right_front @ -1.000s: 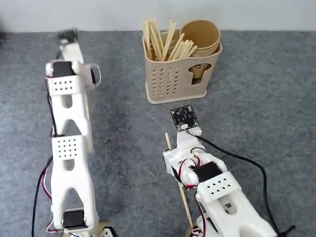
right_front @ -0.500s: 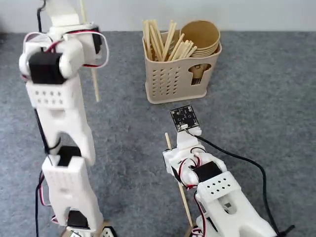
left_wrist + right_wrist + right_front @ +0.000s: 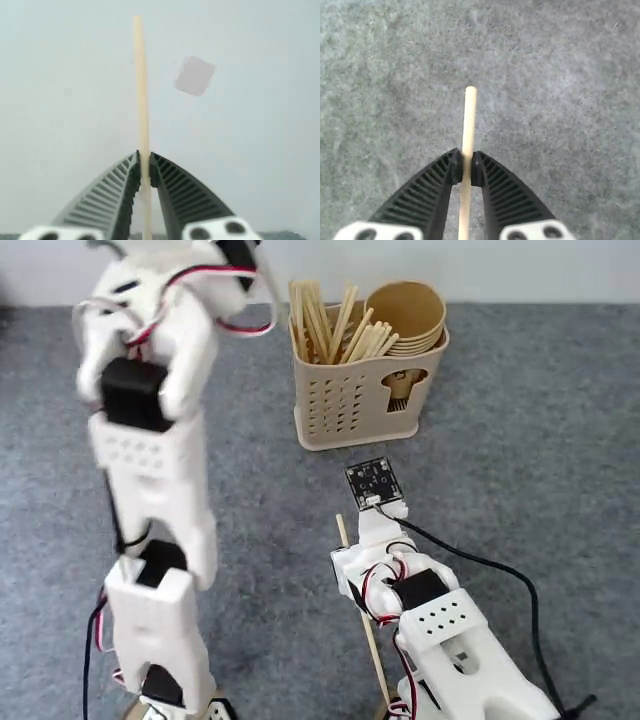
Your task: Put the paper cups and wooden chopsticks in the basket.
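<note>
Left gripper (image 3: 144,172): high at far left, jaws clamped on raised chopstick (image 3: 141,90).
Right gripper (image 3: 466,167): near centre, jaws clamped on low chopstick (image 3: 468,120) over grey mat (image 3: 560,75).
Basket (image 3: 355,405): far centre, holding paper cups (image 3: 405,308) and stored chopsticks (image 3: 325,325).

worktop (image 3: 540,420): grey cloth, rough and fuzzy | basket (image 3: 340,405): beige plastic, matt | paper cups (image 3: 405,305): brown paper, matt | chopsticks (image 3: 318,315): pale bare wood, smooth | left hand (image 3: 144,167), right hand (image 3: 464,167): dark ribbed plastic, matt | arms (image 3: 150,470): white plastic, smooth
</note>
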You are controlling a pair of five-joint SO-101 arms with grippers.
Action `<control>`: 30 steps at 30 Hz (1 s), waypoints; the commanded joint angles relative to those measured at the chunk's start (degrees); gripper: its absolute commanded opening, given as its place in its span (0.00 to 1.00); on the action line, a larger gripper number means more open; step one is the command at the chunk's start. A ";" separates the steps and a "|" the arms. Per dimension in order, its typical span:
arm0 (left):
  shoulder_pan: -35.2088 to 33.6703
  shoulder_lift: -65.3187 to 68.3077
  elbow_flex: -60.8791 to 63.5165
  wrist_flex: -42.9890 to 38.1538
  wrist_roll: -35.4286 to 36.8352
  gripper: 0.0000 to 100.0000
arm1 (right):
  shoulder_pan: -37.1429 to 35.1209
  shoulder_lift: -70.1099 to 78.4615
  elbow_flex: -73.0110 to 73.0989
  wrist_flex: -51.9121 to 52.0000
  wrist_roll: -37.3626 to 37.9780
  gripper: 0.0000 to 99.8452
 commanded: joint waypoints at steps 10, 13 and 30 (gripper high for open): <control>4.84 13.45 -0.13 -8.44 -3.60 0.01 | 0.66 -1.45 -0.44 -1.19 2.29 0.01; 3.96 15.38 -0.13 -10.02 -3.60 0.01 | 0.75 -1.45 -0.44 -1.19 2.37 0.01; 4.04 13.71 -0.13 3.69 -3.60 0.10 | 0.75 -1.45 -0.44 -1.19 2.64 0.01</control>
